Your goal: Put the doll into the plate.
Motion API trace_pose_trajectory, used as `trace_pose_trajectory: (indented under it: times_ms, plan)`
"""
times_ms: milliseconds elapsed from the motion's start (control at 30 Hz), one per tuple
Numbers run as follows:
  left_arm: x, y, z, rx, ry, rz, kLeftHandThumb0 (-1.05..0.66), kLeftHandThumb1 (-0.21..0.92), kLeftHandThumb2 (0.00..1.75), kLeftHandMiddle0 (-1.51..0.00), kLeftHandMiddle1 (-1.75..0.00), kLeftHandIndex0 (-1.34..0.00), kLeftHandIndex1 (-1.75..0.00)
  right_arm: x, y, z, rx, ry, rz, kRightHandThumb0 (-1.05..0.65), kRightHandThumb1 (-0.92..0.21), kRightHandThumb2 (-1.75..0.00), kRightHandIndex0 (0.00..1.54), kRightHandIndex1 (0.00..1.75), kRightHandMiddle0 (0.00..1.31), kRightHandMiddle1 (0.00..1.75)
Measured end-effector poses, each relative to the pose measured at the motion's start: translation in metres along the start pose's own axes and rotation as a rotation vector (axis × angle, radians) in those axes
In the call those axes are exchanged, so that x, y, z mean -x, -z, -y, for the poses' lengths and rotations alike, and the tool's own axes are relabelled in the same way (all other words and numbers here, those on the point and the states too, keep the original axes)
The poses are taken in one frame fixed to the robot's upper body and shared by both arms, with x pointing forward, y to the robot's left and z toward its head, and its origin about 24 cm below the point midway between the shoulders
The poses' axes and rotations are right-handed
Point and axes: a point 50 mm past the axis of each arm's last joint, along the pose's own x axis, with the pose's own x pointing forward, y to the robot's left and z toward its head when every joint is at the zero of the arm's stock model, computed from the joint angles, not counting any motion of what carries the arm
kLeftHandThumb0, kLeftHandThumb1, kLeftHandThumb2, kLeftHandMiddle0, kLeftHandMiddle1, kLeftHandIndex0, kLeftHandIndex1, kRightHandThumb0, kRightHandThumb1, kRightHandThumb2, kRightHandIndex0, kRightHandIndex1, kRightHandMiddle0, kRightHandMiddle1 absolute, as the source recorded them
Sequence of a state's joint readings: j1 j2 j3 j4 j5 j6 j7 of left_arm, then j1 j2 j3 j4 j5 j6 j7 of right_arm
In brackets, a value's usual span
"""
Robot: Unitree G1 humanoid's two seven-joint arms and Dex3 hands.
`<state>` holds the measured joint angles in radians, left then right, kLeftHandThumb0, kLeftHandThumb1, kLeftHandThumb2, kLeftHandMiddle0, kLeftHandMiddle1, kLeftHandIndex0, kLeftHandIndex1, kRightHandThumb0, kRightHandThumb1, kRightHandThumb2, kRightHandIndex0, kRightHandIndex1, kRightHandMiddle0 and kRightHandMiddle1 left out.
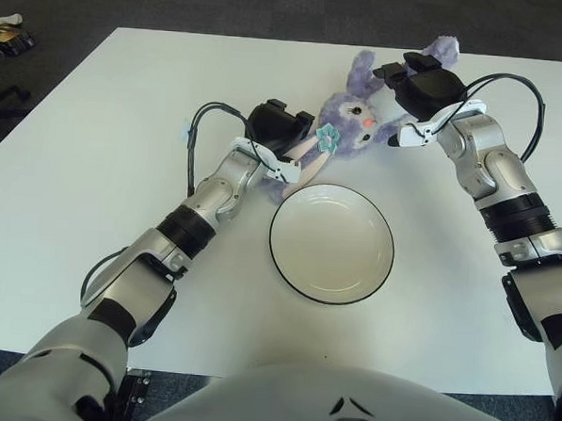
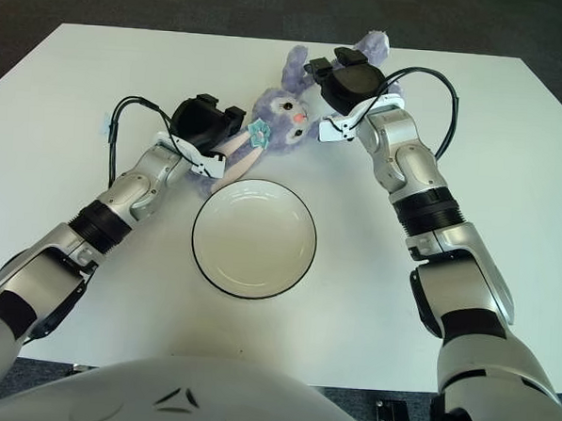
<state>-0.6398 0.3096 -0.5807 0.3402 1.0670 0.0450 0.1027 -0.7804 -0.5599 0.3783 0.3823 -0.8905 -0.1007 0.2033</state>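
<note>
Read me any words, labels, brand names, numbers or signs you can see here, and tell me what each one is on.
None can be read.
Plush bunny doll: a teal flower and a stitched face, no lettering.
Plate: plain, dark rim, no mark.
Left hand and right hand, both at the doll: no legible label.
Robot's chest: a small dark mark, a shape rather than letters.
Table: bare white, no text.

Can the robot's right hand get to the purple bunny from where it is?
Probably yes. The right hand is already at the doll, up by its far side, with nothing between them. The left hand shows at the doll's other side, beside its pink ear. The plate sits just below.
</note>
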Motion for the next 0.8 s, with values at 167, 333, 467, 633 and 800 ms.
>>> trace_pose_trajectory:
  times_ms: [167,333,467,633,800]
  plan:
    - [0.0,-0.001,-0.002,-0.005,-0.009,0.003,0.0,0.1,1.56,-0.66,-1.75,-0.66,-1.73,-0.003,0.004,-0.005,-0.026,-0.033,-0.007,-0.67,-0.28,-0.9,0.04,0.05,0.0,0.53]
    - [0.0,-0.002,-0.005,-0.004,-0.023,0.006,0.0,0.09,1.57,-0.67,-1.75,-0.66,-1.73,-0.005,0.006,-0.007,-0.047,-0.045,-0.01,-0.64,-0.26,-0.93,0.02,0.04,0.0,0.48]
    - [0.0,-0.003,-0.005,0.0,-0.028,0.004,0.0,0.07,1.59,-0.68,-1.75,-0.68,-1.73,-0.007,0.007,-0.009,-0.054,-0.057,-0.012,-0.64,-0.25,-0.94,0.01,0.03,0.0,0.46]
    - [0.002,-0.006,-0.006,0.008,-0.037,0.01,0.0,0.08,1.58,-0.67,-1.75,-0.67,-1.73,-0.011,0.008,-0.009,-0.051,-0.072,-0.008,-0.63,-0.23,-0.96,0.01,0.04,0.0,0.49]
    - [0.002,-0.007,-0.009,0.009,-0.041,0.017,0.0,0.09,1.57,-0.67,-1.75,-0.66,-1.73,-0.017,0.009,-0.008,-0.046,-0.09,-0.006,-0.58,-0.2,-0.99,0.03,0.05,0.0,0.55]
